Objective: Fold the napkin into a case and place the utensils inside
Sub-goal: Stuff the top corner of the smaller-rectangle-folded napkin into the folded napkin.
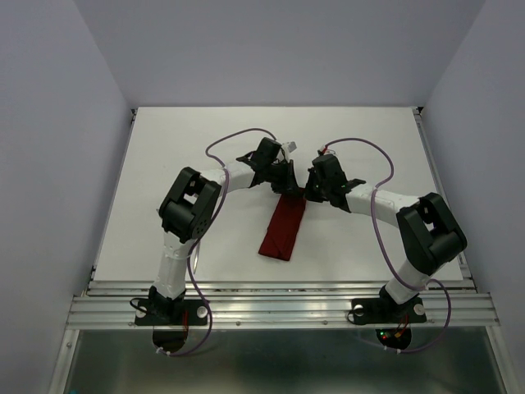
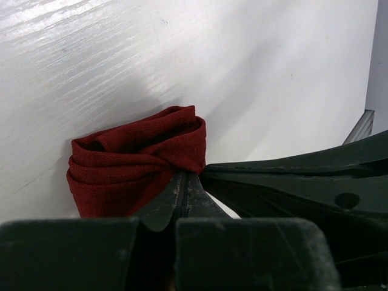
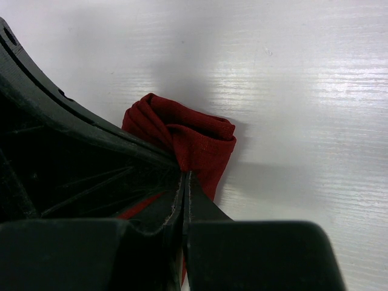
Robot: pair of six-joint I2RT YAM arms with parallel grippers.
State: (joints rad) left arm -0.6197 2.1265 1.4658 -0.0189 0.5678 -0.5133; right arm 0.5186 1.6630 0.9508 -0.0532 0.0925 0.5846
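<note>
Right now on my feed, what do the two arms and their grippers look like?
Both match: left arm and right arm have white tubular links with bulky black joint housings. A thin purple cable loops along each. The left gripper and right gripper are black, with flat tapering fingers. Red and green lights glow by the right base.

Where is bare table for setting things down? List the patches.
Free: white table on either side of the dark red folded cloth strip, plus the far band along the back wall. Crowded: the strip's far end, where the left gripper and right gripper pinch it.
</note>
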